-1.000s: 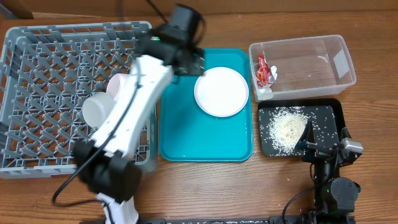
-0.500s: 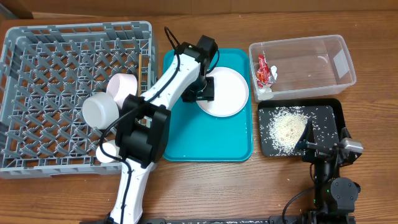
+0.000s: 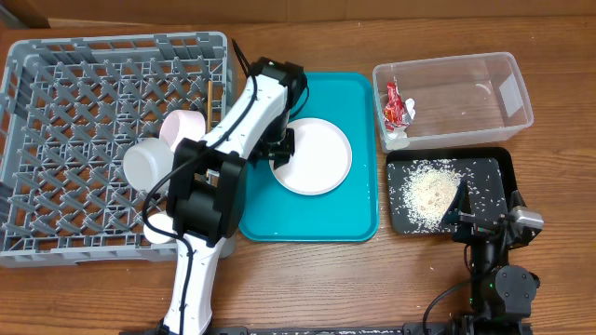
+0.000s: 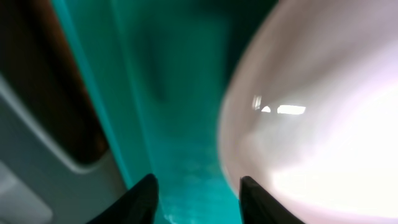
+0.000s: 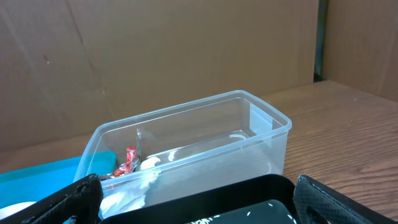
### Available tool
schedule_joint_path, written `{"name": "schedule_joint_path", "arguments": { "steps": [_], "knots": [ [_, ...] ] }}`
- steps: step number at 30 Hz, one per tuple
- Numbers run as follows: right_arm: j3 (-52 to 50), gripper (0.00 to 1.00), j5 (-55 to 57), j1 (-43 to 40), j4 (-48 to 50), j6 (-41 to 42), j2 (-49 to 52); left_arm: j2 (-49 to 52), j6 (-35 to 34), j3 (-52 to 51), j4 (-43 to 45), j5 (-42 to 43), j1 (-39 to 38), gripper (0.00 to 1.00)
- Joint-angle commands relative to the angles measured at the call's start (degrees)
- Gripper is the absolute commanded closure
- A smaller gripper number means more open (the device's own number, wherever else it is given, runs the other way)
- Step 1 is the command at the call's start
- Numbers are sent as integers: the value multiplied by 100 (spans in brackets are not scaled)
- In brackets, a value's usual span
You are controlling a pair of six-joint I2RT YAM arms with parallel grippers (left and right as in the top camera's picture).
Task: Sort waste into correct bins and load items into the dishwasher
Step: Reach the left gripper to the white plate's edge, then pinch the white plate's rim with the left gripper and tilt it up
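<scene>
The white plate (image 3: 317, 158) lies on the teal tray (image 3: 317, 219). My left gripper (image 3: 279, 149) is low at the plate's left rim. In the left wrist view its fingers (image 4: 198, 193) stand apart: the right one is against the plate (image 4: 323, 124), and bare tray (image 4: 155, 93) shows between them. The grey rack (image 3: 56, 93) holds a pink bowl (image 3: 182, 126), a white cup (image 3: 147, 165) and a white bowl (image 3: 160, 228). The clear tub (image 3: 466, 88) holds the red packet (image 3: 395, 102) and white scrap (image 3: 396, 138). Rice (image 3: 430, 191) lies in the black tray (image 3: 507, 163). My right gripper (image 3: 463, 212) is open and empty.
A thin wooden stick (image 3: 209, 100) stands at the rack's right side. The right wrist view shows its open fingers (image 5: 196, 208) over the black tray (image 5: 249, 193), facing the clear tub (image 5: 249, 137) with the packet (image 5: 127, 160). The rack's wall (image 4: 25, 155) is close on the left.
My left arm came down to the plate's left rim. The plate has since slid left and toward the front on the teal tray. The right arm has not moved.
</scene>
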Motion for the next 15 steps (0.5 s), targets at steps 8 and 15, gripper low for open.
{"name": "schedule_joint_path", "arguments": {
  "steps": [8, 15],
  "knots": [
    [-61, 0, 26, -26, 37, 13, -68, -310, 962, 280, 1698, 870, -1705, 43],
    [-61, 0, 26, -26, 37, 13, -68, 181, 957, 278, 1856, 612, -2059, 55]
  ]
}}
